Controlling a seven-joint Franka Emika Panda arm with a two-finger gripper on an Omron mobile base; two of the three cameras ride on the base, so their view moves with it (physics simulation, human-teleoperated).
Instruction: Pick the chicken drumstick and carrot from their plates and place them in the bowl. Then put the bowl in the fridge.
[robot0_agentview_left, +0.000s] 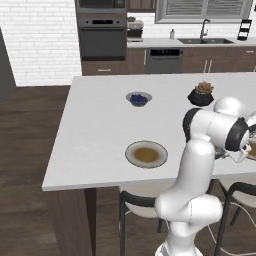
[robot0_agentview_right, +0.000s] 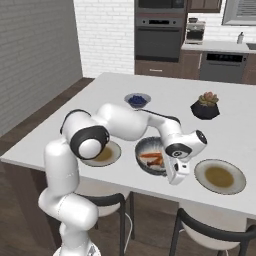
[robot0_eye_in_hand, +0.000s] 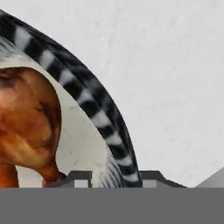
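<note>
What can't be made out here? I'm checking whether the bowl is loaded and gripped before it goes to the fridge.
- Gripper state: in the right base view the hand's body hides its fingers at the bowl rim; in the hand view just the tips show.
- Carrot: partly covered by the arm in the right base view.
- Drumstick: cut off by the hand view's left edge.

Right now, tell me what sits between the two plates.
In the right base view, the bowl sits between the two plates, with the carrot inside and the gripper at its rim.
</note>
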